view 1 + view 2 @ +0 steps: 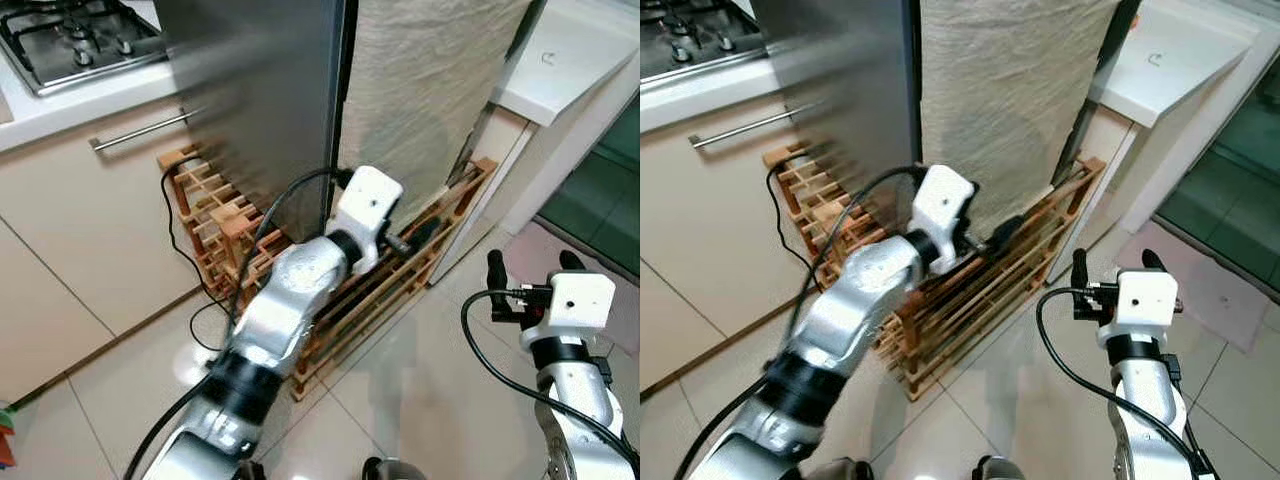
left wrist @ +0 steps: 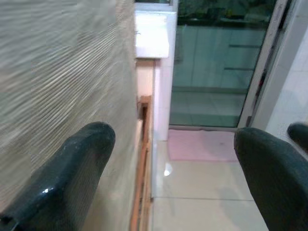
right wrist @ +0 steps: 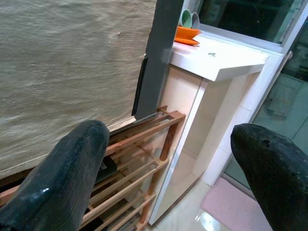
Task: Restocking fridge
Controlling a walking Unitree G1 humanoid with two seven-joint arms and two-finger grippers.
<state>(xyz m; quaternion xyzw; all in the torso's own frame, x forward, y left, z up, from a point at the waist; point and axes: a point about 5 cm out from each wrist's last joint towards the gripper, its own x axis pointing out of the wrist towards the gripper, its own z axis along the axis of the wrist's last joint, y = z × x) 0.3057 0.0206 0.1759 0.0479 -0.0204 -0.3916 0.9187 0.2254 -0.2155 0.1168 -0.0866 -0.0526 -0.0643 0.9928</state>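
With your left gripper [image 1: 425, 238] spread wide and empty low against the shut fridge [image 1: 440, 90], over the wooden rack [image 1: 400, 280], you did best reaching for its door edge.

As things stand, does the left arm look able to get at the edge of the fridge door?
Probably yes. The left gripper is open, low beside the fridge door and its cloth-covered side, above the wooden rack. Nothing visible lies between them.
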